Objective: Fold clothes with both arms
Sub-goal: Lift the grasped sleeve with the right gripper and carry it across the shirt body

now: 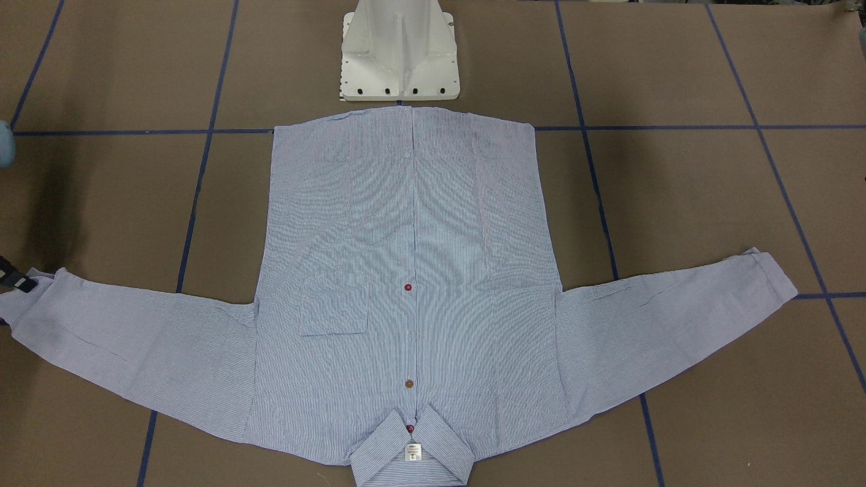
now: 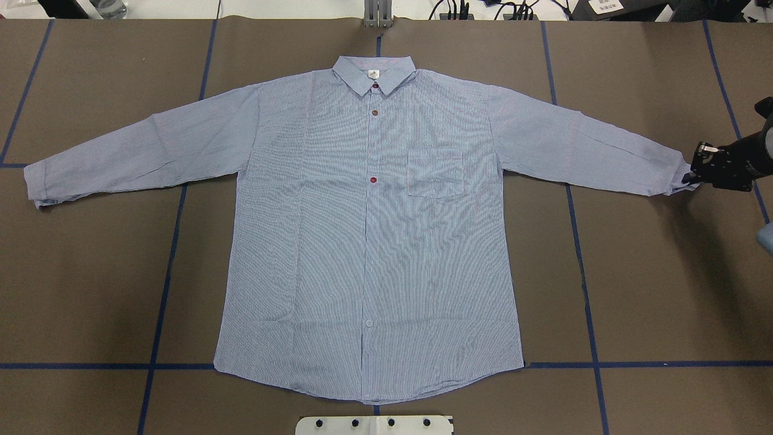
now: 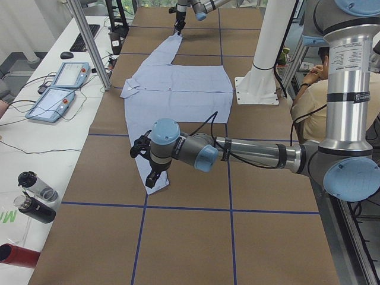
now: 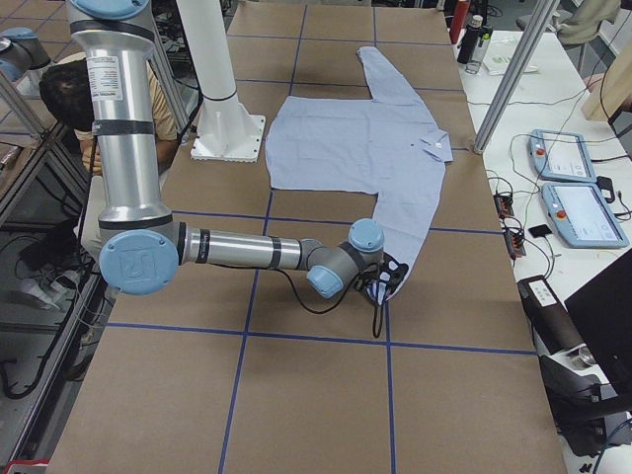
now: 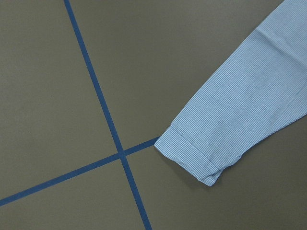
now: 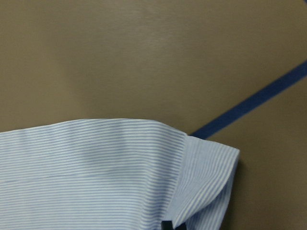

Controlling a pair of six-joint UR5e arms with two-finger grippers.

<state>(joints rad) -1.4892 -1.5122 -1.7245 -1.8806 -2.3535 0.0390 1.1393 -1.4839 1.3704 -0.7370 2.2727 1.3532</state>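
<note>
One shirt (image 2: 362,241) amid tape lines (image 2: 664,364), right gripper (image 2: 689,179) tight on its cuff (image 6: 206,172), left gripper (image 3: 151,180), finger state unclear.

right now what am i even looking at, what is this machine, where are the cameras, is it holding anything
This is a robot with two metal arms, each ending in a two-finger hand, at a brown table marked with blue tape. One light-blue striped shirt lies spread flat on it, front up, sleeves out. Two pictures look down on the table: one from behind the robot, one from across it. Two look along it from its ends. Two come from cameras on the wrists, each showing a cuff. The right hand is at one cuff; whether it grips it I cannot tell. The left hand is near the other cuff but not gripping it; its finger state is unclear.
</note>
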